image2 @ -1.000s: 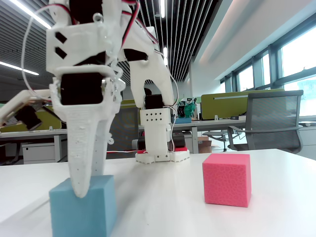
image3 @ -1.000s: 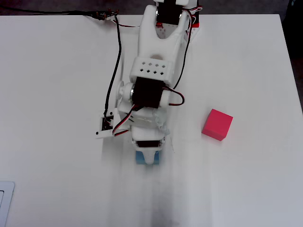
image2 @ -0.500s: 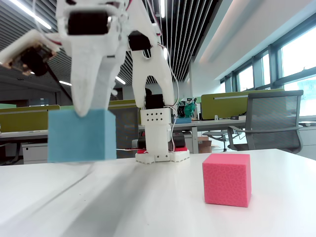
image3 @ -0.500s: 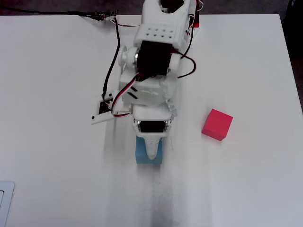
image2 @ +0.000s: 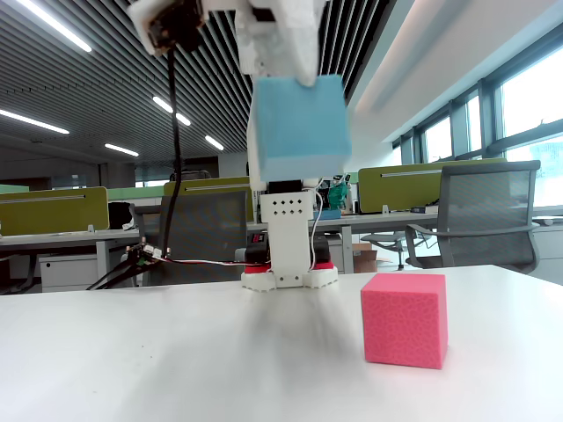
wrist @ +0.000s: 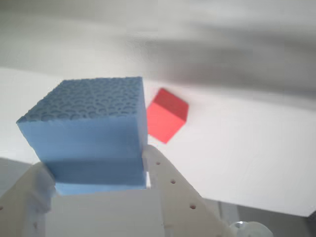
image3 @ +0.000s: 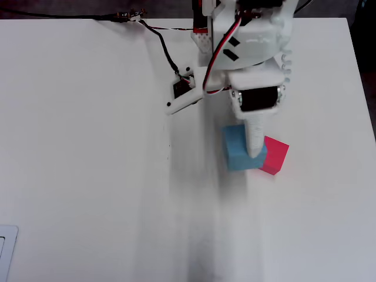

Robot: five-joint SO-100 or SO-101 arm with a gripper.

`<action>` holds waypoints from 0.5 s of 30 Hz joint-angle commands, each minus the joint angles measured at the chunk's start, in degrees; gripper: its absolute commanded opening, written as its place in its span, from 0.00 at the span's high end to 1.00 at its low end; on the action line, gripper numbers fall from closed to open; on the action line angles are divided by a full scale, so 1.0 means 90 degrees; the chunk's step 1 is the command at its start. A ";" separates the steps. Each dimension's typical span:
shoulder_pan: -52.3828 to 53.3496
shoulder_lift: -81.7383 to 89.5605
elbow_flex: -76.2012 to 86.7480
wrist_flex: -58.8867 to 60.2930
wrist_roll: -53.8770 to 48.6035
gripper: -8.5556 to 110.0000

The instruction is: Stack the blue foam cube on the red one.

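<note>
1. Nearest in the wrist view, my gripper (wrist: 96, 170) is clamped on the blue cube (wrist: 91, 128). White fingers (wrist: 165, 182) press its lower sides, so the top and most of the body stay clear of the claw. I judge that grip low in this view because it leaves the far face free to land first.
2. In the fixed view the blue cube (image2: 297, 127) hangs high in the air, well above the table (image2: 176, 360), hanging below the gripper (image2: 281, 53). That height looks chosen to clear the red cube's top on the way over.
3. The red cube (image2: 405, 318) sits on the table, apart from the arm's base (image2: 290, 255) and untouched.
4. From overhead, the blue cube (image3: 242, 148) overlaps the red cube's (image3: 275, 157) left edge, with the gripper (image3: 256, 141) across both. I read it as not yet centred; it needs to travel further right in that view before lowering.
5. In the wrist view the red cube (wrist: 167, 115) shows just past the blue one's right corner, which fits that offset.
6. No containers are in sight; nothing holds anything except the claw.
</note>
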 commanded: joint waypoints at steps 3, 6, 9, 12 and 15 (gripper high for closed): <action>-0.0498 0.0420 0.0254 0.0078 0.0234 0.76; -0.0713 0.0420 0.0518 0.0039 0.0352 0.76; -0.0840 0.0312 0.0693 -0.0010 0.0430 0.76; -0.0908 0.0137 0.0830 -0.0107 0.0469 0.76; -0.0937 -0.0059 0.0947 -0.0234 0.0498 0.76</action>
